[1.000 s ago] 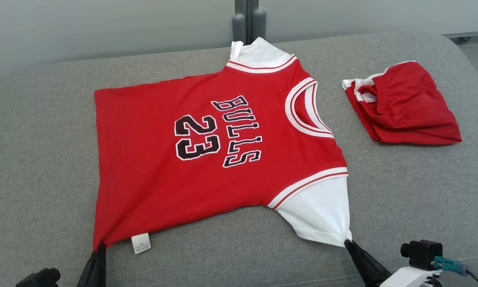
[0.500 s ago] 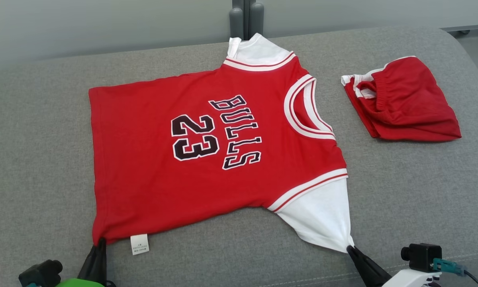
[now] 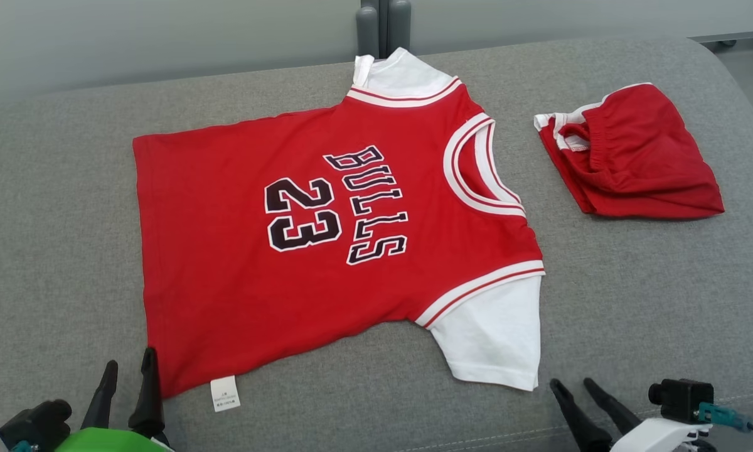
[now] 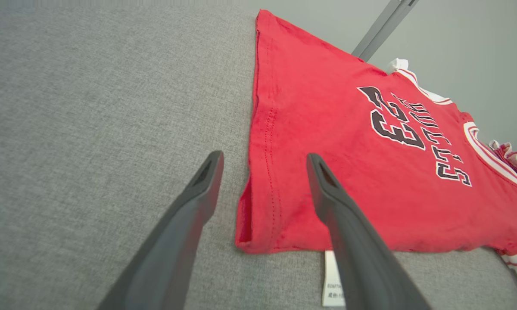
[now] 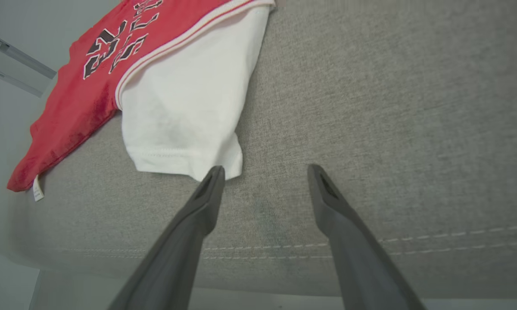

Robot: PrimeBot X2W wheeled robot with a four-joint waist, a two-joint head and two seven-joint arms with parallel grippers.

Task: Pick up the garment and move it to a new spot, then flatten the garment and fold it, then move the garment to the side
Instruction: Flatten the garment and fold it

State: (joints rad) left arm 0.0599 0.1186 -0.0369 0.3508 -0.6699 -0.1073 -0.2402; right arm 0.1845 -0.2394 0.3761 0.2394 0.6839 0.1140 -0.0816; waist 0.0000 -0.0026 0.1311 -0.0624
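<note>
Shorts (image 3: 646,163) sit R of jersey (image 3: 226,263), head view.

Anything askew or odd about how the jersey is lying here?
Mostly flat, but the jersey lies slanted on the cushion. Its far sleeve is curled at the back edge, and a label pokes out from the near hem. Red shorts lie bunched to its right. No damage shows.

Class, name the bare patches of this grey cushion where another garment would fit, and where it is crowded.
Bare: the cushion left of the jersey; the near-right area in front of the red shorts, beside the white sleeve. Crowded: the middle under the jersey, and the narrow strip between its collar and the shorts.
</note>
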